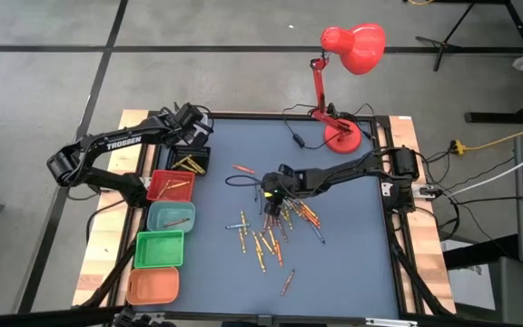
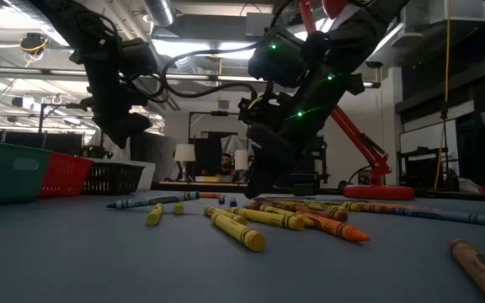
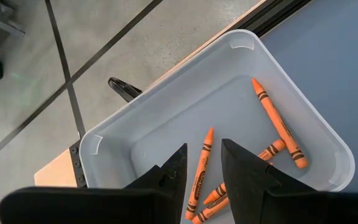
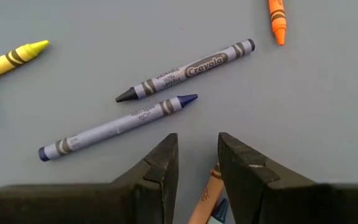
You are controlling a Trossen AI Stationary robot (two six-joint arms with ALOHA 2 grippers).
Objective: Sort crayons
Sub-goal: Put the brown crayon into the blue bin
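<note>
Presently your left gripper hangs over the whitish bin near the table's far left corner, jaws parted a narrow way with nothing between them. Below it you see several orange crayons lying loose on that bin's floor.

Your right gripper sits low over the middle of the table, at the far edge of the scattered crayons. Its jaws stand narrowly apart and hold nothing. Just ahead of the fingertips lie a black and a blue crayon side by side, not touching the fingers; an orange-tan crayon lies partly under the gap between them.

Along the table's left edge you have a row of bins: red, teal, green, orange. A red desk lamp stands at the far edge.
</note>
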